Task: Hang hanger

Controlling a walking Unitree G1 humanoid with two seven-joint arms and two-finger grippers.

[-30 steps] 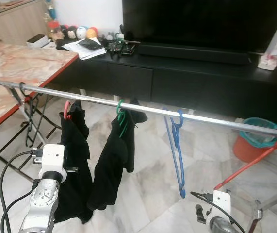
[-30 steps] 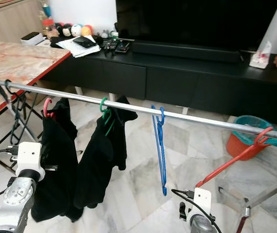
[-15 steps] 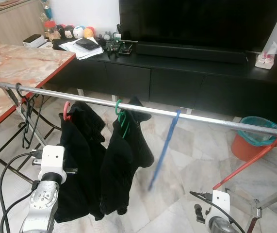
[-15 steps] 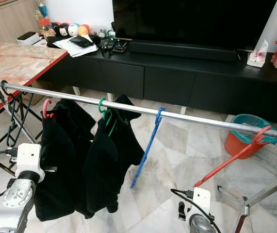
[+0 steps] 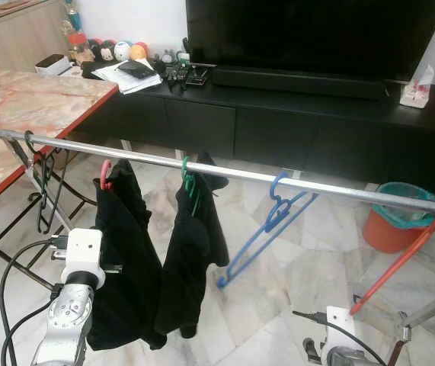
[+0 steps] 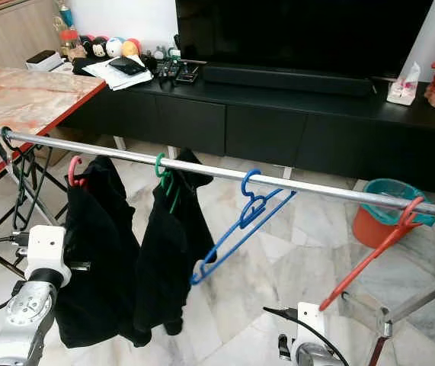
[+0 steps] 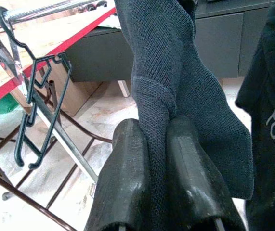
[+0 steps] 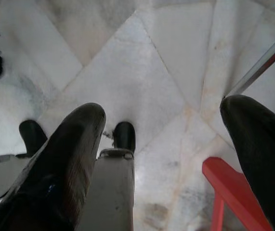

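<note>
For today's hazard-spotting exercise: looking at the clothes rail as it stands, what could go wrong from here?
1. The blue hanger hangs tilted far sideways from the rail, so it might slip off.
2. The left pincer is clamped on the dark garment; pulling away could drag it off its hanger.
3. The red hanger slants down beside the open right pincer and might snag it.

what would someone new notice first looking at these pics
Probably the metal rail running across the room, with two black garments hanging at its left part and a bare blue hanger tilted sideways near the middle. A red hanger hooks on at the far right, and a big dark TV stands on a black cabinet behind. The left gripper is pinched shut on dark knit cloth, while the right gripper hangs open over the marble floor.
</note>
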